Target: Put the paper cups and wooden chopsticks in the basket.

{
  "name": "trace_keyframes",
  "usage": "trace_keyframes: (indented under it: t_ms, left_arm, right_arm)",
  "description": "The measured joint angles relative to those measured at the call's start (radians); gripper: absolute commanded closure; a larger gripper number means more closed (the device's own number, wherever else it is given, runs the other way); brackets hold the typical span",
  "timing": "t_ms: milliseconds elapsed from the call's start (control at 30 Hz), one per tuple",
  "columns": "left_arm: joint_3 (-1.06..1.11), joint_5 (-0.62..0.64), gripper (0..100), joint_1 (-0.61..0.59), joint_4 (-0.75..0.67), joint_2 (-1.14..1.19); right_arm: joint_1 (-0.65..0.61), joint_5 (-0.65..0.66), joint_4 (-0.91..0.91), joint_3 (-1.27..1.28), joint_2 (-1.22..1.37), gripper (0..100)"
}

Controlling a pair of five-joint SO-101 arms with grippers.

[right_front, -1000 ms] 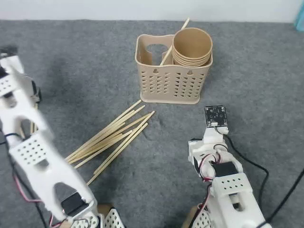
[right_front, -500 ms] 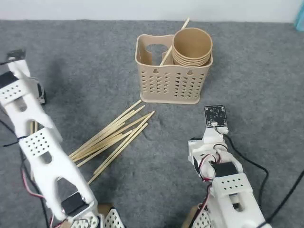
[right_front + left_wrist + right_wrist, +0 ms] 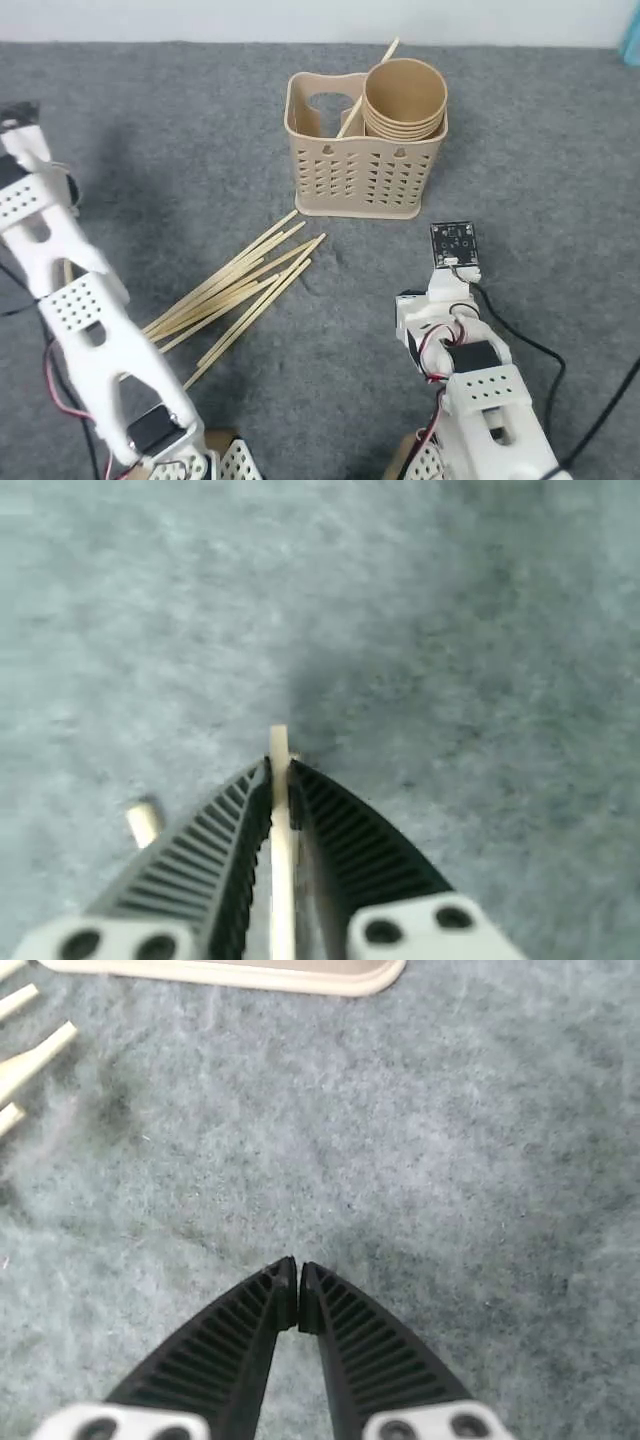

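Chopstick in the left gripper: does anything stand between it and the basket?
Nothing visible does. The left gripper is shut on the chopstick, and only carpet lies between that gripper and the basket. The loose chopsticks lie nearer the arms.

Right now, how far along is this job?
Done: the cups sit stacked in the basket, with a leaning chopstick beside them. In hand: the left tool is shut on a second chopstick. Left: the loose chopsticks lying on the mat. The right tool is shut and empty.
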Motion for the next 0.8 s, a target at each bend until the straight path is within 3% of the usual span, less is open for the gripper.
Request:
trace_keyframes:
  t_ms: [133,400,800]
  left_arm:
    - [0.15,0.0,99,-0.009,0.0,-0.149]
    - [0.669,0.0,99,0.018,0.0,-0.592]
    - [1.195,0.0,99,0.052,0.0,-1.208]
  right_arm:
    - [0.0,0.0,0.0,0.0,0.0,97.7]
    - [0.0,0.0,0.0,0.0,0.0,97.7]
    - [0.0,0.0,0.0,0.0,0.0,97.7]
